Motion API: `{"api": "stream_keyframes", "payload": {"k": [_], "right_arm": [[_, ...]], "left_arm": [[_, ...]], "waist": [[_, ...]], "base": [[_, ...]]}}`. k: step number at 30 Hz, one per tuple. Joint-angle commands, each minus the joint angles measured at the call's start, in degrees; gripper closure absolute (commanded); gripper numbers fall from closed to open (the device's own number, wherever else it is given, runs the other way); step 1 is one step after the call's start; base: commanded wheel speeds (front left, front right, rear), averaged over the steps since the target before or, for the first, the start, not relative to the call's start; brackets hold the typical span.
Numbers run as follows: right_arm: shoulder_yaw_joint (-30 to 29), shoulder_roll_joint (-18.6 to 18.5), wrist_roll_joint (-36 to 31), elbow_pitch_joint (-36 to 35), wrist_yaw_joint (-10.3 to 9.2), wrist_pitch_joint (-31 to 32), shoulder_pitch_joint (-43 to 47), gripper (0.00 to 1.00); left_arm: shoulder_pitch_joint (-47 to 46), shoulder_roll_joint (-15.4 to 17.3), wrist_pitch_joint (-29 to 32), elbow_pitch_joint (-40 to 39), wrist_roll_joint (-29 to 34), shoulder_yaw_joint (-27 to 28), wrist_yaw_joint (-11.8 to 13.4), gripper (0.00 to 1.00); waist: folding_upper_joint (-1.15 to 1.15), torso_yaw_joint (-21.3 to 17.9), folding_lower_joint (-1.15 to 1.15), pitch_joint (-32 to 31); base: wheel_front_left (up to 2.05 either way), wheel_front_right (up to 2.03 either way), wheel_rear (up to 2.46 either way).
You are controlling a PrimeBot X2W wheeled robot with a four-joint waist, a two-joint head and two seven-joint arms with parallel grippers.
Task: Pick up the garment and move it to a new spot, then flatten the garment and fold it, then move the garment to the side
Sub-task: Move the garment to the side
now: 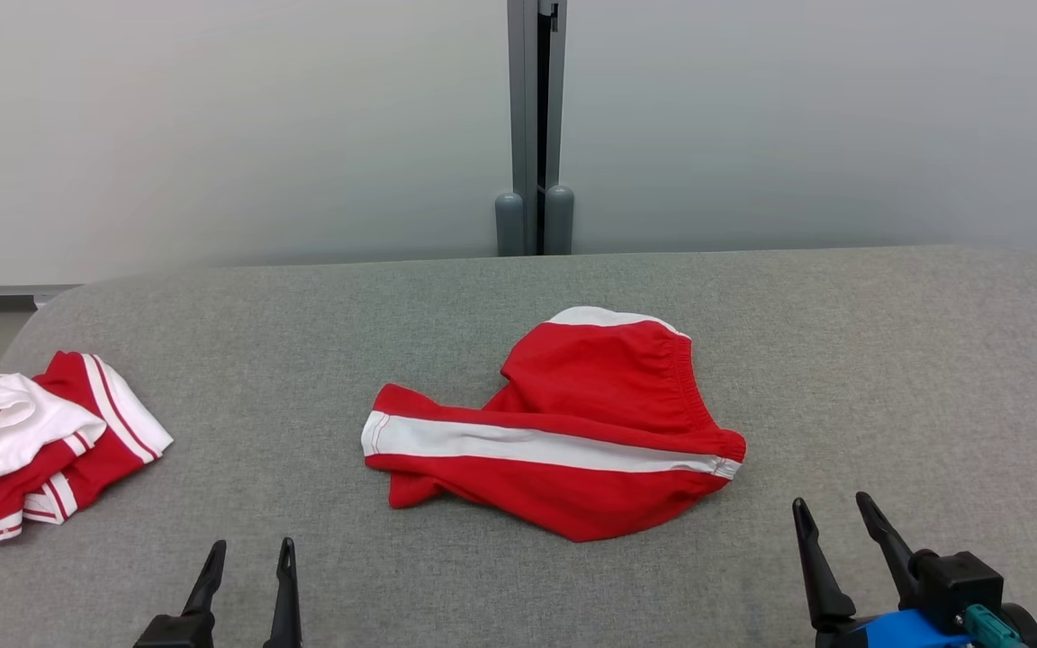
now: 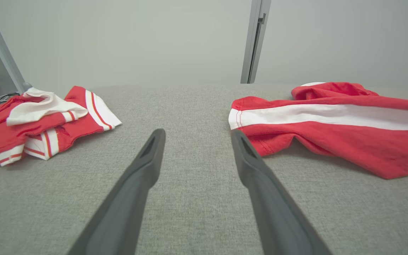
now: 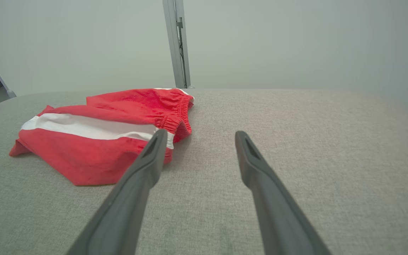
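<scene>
A red garment (image 1: 572, 432) with a white side stripe and an elastic waistband lies loosely folded in the middle of the grey cloth-covered table (image 1: 888, 360). The left wrist view has the garment (image 2: 331, 120) to the right of my fingers, and in the right wrist view the garment (image 3: 101, 131) lies to their left. My left gripper (image 1: 248, 551) stands open near the front edge, left of the garment, with nothing between its fingers. Just off the waistband end, at the front right, my right gripper (image 1: 834, 507) is open and empty too.
A pile of red and white clothes (image 1: 32, 441) lies at the table's left edge. Behind the table rise a pale wall and a grey upright post (image 1: 535, 126). Bare grey surface stretches to the garment's right and along the front.
</scene>
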Motion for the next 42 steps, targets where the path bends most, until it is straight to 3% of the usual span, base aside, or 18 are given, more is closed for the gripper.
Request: {"api": "stream_keyframes", "payload": {"k": [1,9,22,42], "right_arm": [[0.2,-0.2,0.3,0.1,0.0,-0.2,0.9,0.0],[1.8,-0.2,-0.4,0.6,0.0,-0.2,0.0,0.0],[0.3,-0.2,-4.7,2.6,0.0,-0.2,-8.4,0.0],[5.5,-0.2,-5.2,3.7,0.0,-0.2,-11.0,0.03]], "left_arm": [[0.6,0.0,0.0,-0.3,0.2,-0.2,0.2,0.0],[0.3,-0.3,0.0,-0.6,0.2,-0.6,-0.2,0.0],[-4.9,2.2,0.0,-1.0,-2.5,-1.2,-1.0,0.0],[-6.9,4.4,0.0,-1.2,-5.4,-3.5,-1.0,0.0]], "waist": [[0.01,0.0,0.01,0.0],[0.01,1.0,0.01,1.7],[0.01,3.4,0.01,12.1],[0.01,2.7,0.01,14.6]], "base": [[0.0,0.0,0.0],[0.0,0.0,0.0],[0.0,0.0,0.0],[0.0,0.0,0.0]]}}
